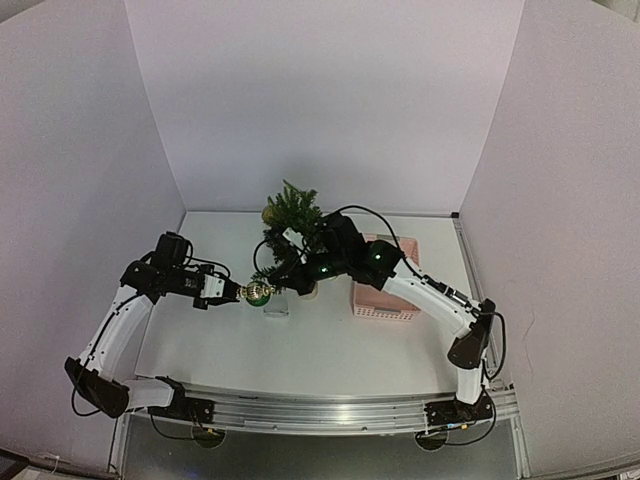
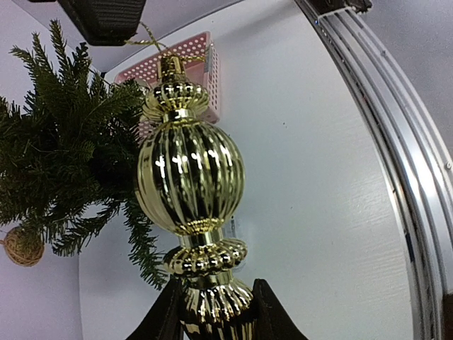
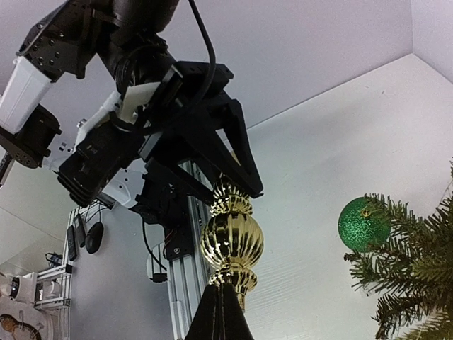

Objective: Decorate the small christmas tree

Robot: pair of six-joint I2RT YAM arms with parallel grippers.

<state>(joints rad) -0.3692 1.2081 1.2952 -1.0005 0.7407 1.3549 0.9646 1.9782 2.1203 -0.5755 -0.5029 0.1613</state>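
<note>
White table [image 1: 330, 350] and plain screens; nothing obstructs the work. My left gripper [image 2: 216, 310] is clamped on the lower finial of the gold ornament [image 2: 190, 177]. My right gripper [image 3: 220, 303] is pinched tight on the hanging cord [image 2: 148, 37] at the opposite end. The small christmas tree [image 2: 56, 156] stands just beside the ornament, off to one side of both sets of fingers. Recommendation: loosen the left only once the cord loop sits over a firm branch tip, away from the green bauble [image 3: 363, 224].

The small christmas tree [image 1: 295, 220] blocks my left gripper [image 1: 238, 292] at one o'clock, my right arm [image 1: 350, 260] at three. Six o'clock lies open.
</note>
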